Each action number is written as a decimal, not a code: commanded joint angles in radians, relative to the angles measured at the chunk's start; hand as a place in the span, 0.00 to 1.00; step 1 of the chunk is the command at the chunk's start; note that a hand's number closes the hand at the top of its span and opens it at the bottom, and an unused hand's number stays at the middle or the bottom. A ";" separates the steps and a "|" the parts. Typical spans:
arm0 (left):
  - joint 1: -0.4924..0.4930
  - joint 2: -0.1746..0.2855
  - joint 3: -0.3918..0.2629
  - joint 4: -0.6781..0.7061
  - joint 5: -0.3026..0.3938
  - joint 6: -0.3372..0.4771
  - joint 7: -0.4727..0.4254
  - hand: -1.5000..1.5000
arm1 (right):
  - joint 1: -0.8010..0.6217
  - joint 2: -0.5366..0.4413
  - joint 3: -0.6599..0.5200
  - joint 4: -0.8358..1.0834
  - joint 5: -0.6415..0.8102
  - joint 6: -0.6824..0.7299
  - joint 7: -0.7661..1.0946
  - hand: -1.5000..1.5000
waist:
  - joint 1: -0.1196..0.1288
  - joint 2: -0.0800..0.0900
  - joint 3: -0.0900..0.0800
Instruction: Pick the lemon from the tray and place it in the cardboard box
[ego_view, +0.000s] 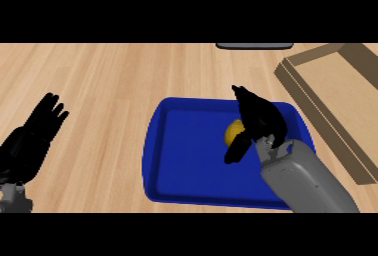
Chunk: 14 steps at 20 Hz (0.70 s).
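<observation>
A yellow lemon (233, 131) lies in the blue tray (184, 165), mostly hidden by my right hand (260, 120). That hand hovers over the tray with its fingers stretched out above the lemon and its thumb hanging down on the lemon's near side. The fingers are not curled round the fruit, so the hand is open. The cardboard box (325, 95) stands to the right of the tray, its open top facing up. My left hand (33, 137) rests open at the left edge, fingers up.
A dark grey flat object (255, 46) lies at the far edge of the wooden counter. The tray's right rim sits close to the box's long wall.
</observation>
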 joint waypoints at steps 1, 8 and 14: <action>-0.023 -0.001 0.016 -0.007 -0.003 -0.001 0.028 0.50 | -0.019 0.043 -0.018 0.037 0.024 0.068 0.091 0.00 | 0.000 0.000 0.000; 0.054 -0.004 0.030 -0.069 0.007 -0.035 0.037 0.50 | -0.015 0.038 -0.063 0.060 0.048 0.128 0.091 0.00 | 0.001 -0.001 0.000; 0.041 -0.008 0.073 -0.002 0.016 -0.095 -0.027 0.50 | 0.053 0.093 -0.045 0.126 0.142 0.057 0.014 0.00 | 0.002 0.000 0.000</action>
